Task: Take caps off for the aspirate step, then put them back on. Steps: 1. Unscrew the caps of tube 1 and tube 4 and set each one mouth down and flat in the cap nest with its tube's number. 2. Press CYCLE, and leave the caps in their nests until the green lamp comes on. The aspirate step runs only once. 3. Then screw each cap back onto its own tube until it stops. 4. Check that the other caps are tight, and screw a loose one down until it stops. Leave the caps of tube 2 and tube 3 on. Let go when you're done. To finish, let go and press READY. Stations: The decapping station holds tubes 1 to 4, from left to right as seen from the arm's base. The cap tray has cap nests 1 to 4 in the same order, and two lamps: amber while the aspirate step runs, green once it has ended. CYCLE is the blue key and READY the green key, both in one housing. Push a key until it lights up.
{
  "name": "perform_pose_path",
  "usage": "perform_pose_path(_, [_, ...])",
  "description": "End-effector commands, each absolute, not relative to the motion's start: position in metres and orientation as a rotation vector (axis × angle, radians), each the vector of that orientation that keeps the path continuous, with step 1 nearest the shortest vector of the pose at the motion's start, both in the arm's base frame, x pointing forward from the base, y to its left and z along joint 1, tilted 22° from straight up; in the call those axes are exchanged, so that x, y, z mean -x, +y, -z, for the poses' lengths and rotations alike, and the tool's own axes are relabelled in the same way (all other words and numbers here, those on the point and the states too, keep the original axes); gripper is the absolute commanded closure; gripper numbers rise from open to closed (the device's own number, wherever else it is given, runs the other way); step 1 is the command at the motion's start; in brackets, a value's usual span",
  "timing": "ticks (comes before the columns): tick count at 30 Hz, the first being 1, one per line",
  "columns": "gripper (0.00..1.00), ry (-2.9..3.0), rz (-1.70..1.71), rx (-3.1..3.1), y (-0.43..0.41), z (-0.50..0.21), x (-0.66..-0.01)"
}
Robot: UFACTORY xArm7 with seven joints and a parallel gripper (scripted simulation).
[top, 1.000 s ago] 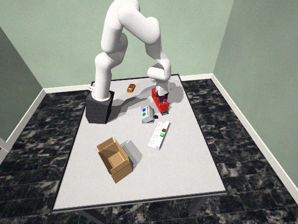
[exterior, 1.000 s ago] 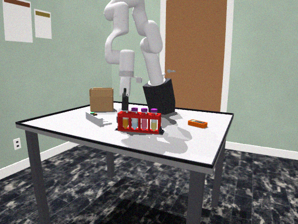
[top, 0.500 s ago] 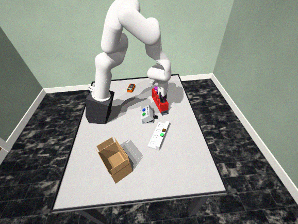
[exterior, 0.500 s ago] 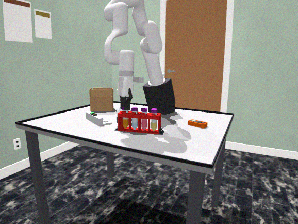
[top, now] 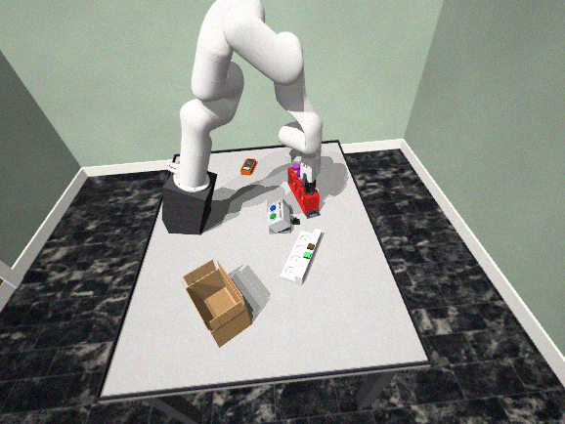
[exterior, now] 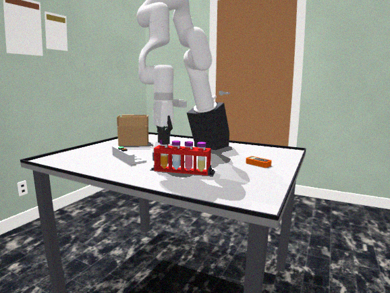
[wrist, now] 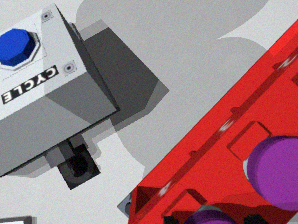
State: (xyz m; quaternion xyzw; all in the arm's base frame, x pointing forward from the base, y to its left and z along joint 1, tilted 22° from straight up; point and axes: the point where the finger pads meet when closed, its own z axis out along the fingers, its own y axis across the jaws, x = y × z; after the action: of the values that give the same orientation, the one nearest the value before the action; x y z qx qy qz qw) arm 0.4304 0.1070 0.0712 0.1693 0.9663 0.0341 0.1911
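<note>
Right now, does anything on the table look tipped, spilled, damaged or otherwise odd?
Nothing stands out. The red rack stands upright with all four tubes in it, three purple caps seated, and the gripper above the end tube's cap. No spill shows.

Red rack, purple caps, blue key.
</note>
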Motion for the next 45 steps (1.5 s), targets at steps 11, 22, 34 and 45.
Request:
perform_pose_path(11, [1.00, 2.587, -0.202, -1.010, 0.1074, -0.0721, -0.4311])
perform_pose_path(22, [1.00, 2.248, -0.336, -1.699, 0.1074, -0.0717, -0.4313])
perform_pose_path(34, [1.00, 1.791, -0.441, -2.245, 0.1074, -0.0713, -0.4315])
perform_pose_path(45, [1.00, 1.661, -0.464, -2.362, 0.1074, -0.0712, -0.4315])
